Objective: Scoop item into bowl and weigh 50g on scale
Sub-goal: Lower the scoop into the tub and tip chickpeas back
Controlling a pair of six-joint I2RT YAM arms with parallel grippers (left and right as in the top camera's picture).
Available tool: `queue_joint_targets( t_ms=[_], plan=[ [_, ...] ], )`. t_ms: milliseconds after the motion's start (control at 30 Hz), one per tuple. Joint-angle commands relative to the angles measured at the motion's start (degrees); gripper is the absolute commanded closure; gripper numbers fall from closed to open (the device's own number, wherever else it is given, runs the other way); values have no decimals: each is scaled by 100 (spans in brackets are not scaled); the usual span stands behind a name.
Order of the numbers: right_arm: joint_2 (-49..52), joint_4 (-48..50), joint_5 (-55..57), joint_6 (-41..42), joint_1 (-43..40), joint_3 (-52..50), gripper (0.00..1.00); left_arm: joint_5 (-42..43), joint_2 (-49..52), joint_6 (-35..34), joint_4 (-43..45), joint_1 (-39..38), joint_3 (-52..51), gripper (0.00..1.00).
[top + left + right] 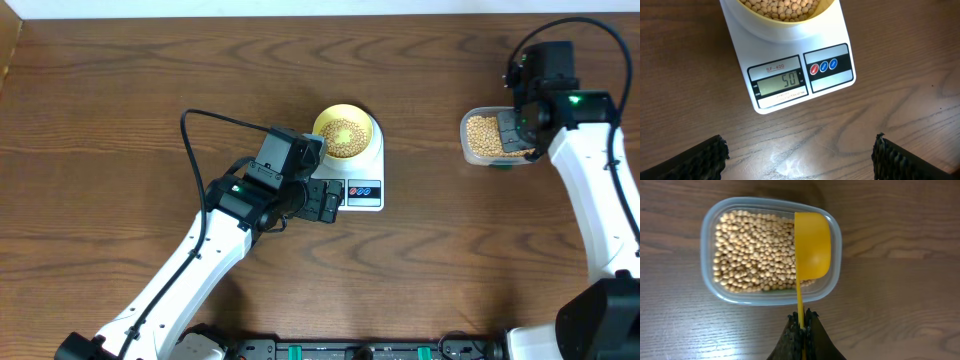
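The pale yellow bowl (pixel 346 135) stands on the white scale (pixel 366 170) and holds tan beans (pixel 344 132). In the left wrist view the scale (pixel 790 55) has a display (pixel 781 81) that reads 50, with the bowl (pixel 782 15) at the top edge. My left gripper (pixel 800 150) is open and empty, just in front of the scale (pixel 322 200). My right gripper (pixel 802 322) is shut on the handle of a bright yellow scoop (pixel 812 245), which is empty and held over the clear tub (pixel 770 250) of beans (pixel 752 250) at the right (pixel 487 133).
The wooden table (pixel 120 100) runs to a pale edge at the back. The left arm's black cable (pixel 215 120) loops over the table left of the scale. The right arm (pixel 590 170) runs down the right side.
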Motion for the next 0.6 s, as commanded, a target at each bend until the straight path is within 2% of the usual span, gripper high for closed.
queue_joint_targets(
  t_ms=[0, 233, 567],
  plan=[
    [-37, -24, 146, 136, 160, 2, 99, 22, -72, 31, 2, 4, -46, 6],
    [-37, -111, -1460, 407, -133, 2, 99, 22, -72, 31, 2, 4, -46, 6],
    [-28, -76, -2520, 1169, -1158, -11, 99, 22, -72, 31, 0, 4, -46, 5]
  ],
)
